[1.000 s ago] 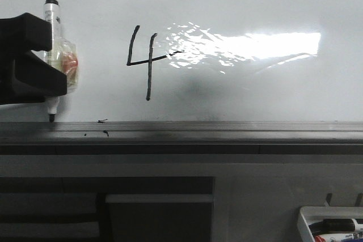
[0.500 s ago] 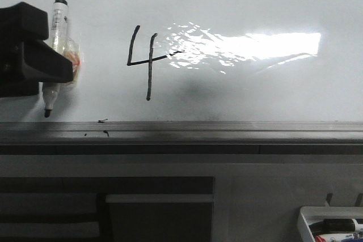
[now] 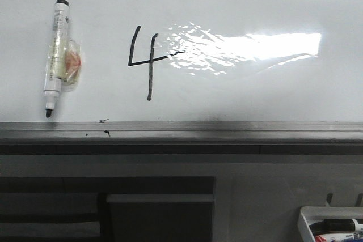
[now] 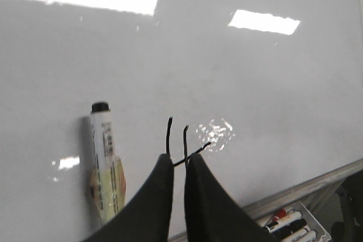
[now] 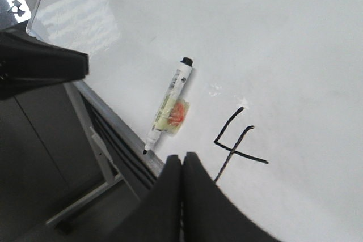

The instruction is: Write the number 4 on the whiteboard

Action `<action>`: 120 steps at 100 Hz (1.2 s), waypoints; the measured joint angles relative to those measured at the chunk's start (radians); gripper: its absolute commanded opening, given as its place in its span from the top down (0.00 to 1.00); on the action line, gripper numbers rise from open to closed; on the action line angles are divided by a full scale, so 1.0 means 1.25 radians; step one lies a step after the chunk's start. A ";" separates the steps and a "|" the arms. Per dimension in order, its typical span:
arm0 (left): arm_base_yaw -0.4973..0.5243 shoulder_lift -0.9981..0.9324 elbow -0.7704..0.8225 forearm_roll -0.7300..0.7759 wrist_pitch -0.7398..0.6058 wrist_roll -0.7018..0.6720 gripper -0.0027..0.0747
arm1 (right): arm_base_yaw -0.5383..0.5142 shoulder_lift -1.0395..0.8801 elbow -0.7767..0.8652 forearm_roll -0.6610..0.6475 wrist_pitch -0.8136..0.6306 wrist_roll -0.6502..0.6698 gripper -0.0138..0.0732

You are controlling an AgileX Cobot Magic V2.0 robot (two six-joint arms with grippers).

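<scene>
1 whiteboard [image 3: 272, 4], 1 number 4 [image 3: 146, 60], 1 loose marker [image 3: 55, 55], 1 tray [image 3: 309, 219] holding several markers, 2 pincers.

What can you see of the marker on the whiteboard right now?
The marker is a slim white-barrelled pen with printed text, a black end at the top and a dark uncapped tip pointing down, just above the grey ledge. It stands nearly upright against the whiteboard, left of the number 4. A clear yellowish wrap with an orange patch sits around its middle. No gripper touches it.
</scene>
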 measured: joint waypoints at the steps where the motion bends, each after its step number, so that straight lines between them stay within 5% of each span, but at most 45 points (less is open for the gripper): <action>1: 0.000 -0.005 0.000 0.010 0.000 0.000 0.99 | 0.000 -0.012 0.006 -0.008 -0.004 0.000 0.91; 19: 0.000 -0.124 0.016 0.144 0.038 0.000 0.99 | 0.000 -0.173 0.163 -0.075 -0.116 0.000 0.91; 56: 0.000 -0.293 0.184 0.173 0.056 0.000 0.99 | 0.000 -0.463 0.416 -0.097 -0.136 -0.021 0.91; 120: 0.000 -0.299 0.210 0.176 0.053 0.000 0.99 | 0.000 -0.533 0.464 -0.097 -0.128 -0.022 0.91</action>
